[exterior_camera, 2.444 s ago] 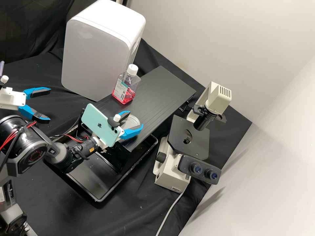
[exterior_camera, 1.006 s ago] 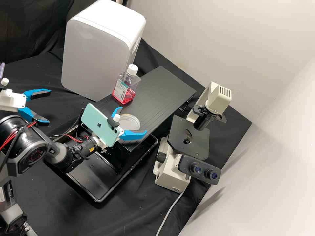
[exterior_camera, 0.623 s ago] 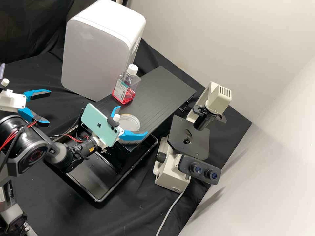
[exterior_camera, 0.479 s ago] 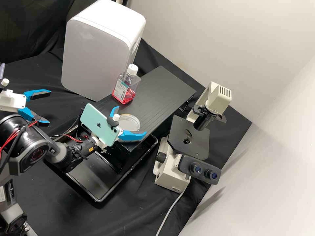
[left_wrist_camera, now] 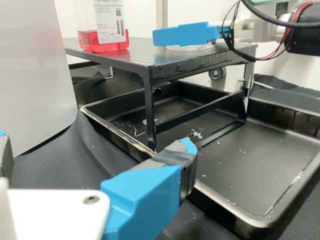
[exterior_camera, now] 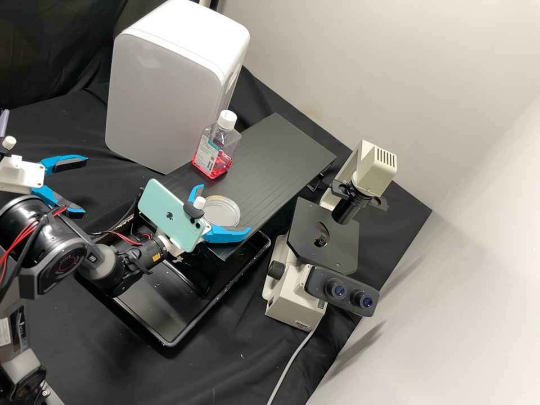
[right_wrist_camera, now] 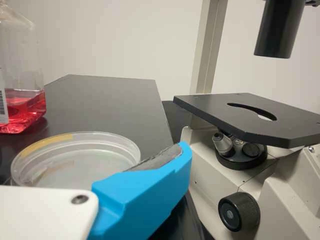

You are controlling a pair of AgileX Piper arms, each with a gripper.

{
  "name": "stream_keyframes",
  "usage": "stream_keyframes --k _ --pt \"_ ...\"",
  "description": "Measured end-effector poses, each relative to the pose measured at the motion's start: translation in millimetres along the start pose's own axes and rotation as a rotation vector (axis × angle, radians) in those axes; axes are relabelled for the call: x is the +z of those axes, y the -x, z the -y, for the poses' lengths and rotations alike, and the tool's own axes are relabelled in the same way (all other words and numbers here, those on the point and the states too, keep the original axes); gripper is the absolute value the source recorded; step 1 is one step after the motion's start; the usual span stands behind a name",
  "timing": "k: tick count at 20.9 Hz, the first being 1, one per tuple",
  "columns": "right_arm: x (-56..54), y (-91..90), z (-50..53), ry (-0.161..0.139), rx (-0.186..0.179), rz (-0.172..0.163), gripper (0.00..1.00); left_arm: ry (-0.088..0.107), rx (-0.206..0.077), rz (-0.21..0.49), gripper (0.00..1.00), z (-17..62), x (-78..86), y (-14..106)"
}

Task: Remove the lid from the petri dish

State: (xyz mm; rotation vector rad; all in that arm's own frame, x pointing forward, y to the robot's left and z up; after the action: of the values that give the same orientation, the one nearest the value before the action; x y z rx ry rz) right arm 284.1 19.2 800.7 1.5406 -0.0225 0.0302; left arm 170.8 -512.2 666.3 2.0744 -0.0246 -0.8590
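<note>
- High view: the petri dish point(exterior_camera: 221, 211) lies flat at the 7 o'clock end of the black rack point(exterior_camera: 281, 152), lid point(right_wrist_camera: 75, 150) on. The red-filled flask point(exterior_camera: 214, 149) stands at its 12 o'clock.
- The right gripper point(exterior_camera: 225, 208) has its fingers spread, one at the dish's 10 o'clock and one at 5 o'clock. Whether they touch it cannot be told.
- The left gripper point(exterior_camera: 83, 185) hangs well apart at 9 o'clock, fingers spread, holding nothing.
- The lid looks like thin clear plastic: probably light, stiff, slick and loosely seated.
- It is best taken gently across opposite rim points, high on the skirt, so the base is not pinched too.
</note>
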Motion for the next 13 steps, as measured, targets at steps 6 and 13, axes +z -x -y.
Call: stream_keyframes --k 6,13 --pt "0.0 0.0 0.0 0.000 0.000 0.000 0.00 0.000 0.000 0.002 1.00 0.2 0.6 0.0" --pt "0.0 0.0 0.0 -0.001 0.000 0.000 0.00 -0.006 -0.001 0.005 1.00 0.5 1.9 0.2"
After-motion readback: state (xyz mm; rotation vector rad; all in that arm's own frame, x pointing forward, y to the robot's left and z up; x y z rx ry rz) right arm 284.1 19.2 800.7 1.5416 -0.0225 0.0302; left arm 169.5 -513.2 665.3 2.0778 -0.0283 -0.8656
